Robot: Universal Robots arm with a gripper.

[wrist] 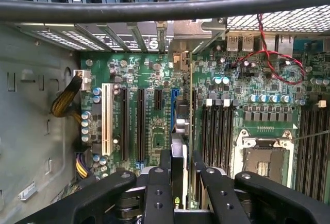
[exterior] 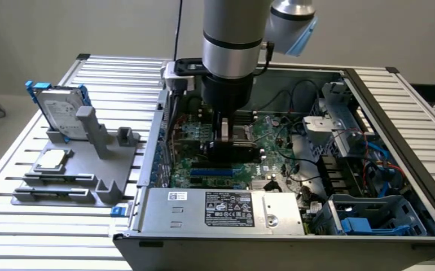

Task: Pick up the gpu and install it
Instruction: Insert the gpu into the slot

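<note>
Gpu (wrist: 179, 126) (edge-on) clamped in tool (wrist: 180, 183) — over motherboard (wrist: 154, 144).

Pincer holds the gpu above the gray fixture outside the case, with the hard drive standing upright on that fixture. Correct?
Not quite. The pincer holds the gpu inside the open case, above the motherboard, not above the gray fixture; the exterior view shows it. The hard drive does stand upright on that fixture.
</note>
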